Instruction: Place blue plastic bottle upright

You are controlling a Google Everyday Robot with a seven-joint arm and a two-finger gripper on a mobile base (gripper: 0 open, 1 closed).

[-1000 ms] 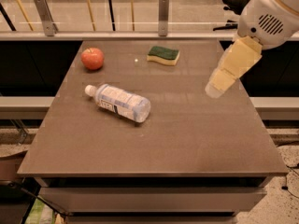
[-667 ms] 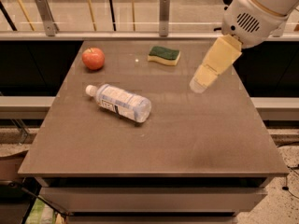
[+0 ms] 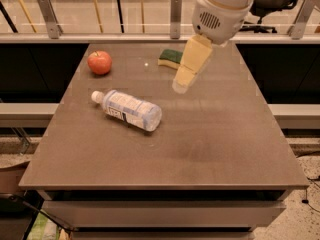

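Note:
The blue plastic bottle (image 3: 129,110) lies on its side on the left half of the brown table (image 3: 210,144), white cap pointing to the back left, label facing up. My gripper (image 3: 181,85) hangs from the white arm at the top of the view, its cream-coloured tip pointing down and left above the table's middle back. It is to the right of and behind the bottle, clear of it and holding nothing.
A red apple (image 3: 99,62) sits at the back left of the table. A green and yellow sponge (image 3: 170,58) lies at the back middle, partly behind the gripper. A railing with metal posts (image 3: 175,15) runs behind the table.
The arm and gripper have moved left across the back of the table, from the right side toward the middle and closer to the bottle. The bottle, apple and sponge have not moved.

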